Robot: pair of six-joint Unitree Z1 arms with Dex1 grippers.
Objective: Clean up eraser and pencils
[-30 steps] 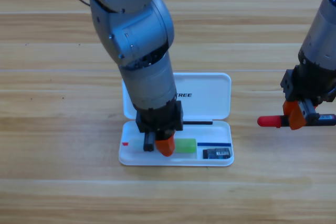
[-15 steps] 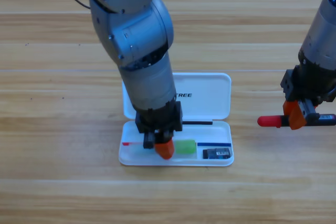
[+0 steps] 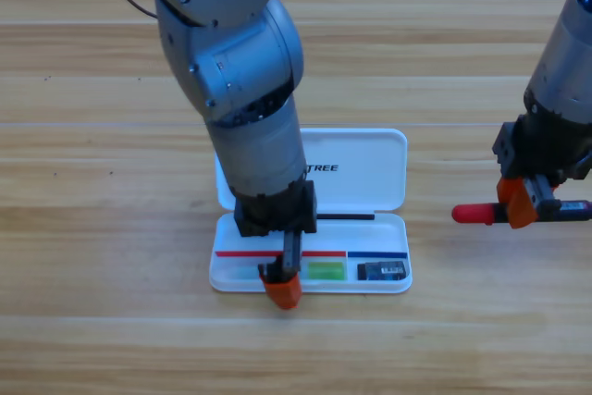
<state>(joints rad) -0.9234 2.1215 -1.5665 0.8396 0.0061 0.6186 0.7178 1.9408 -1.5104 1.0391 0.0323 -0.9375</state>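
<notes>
Shifted toward the near edge since the earlier frames, the left end effector [image 3: 280,286] is now uncovering more of the case's tray, while the right arm is holding as before.

1. Left end effector: orange jaws hanging over the tray's near rim, grasping nothing; whether a gap stands between them cannot be told. Judged to be clearing away after a placement.
2. White case [image 3: 388,289]: smooth rigid plastic with rounded corners, lying open around the middle of the worktop [image 3: 92,321], lid standing up along the far edge so the tray is taking things from above.
3. Pale pencil with green end [image 3: 324,271]: translucent stick lying lengthwise in the tray, its pale body largely hidden by the end effector.
4. Eraser [image 3: 382,271]: small dark block with a blue patch, sitting in the tray's right end, just beside the green end.
5. Red-capped pencil [image 3: 474,215]: black body, glossy red cap, held level near the worktop's right edge, outside the case.
6. Right end effector [image 3: 520,206]: jaws closed across this pencil, probably readying it for carriage to the tray.
</notes>
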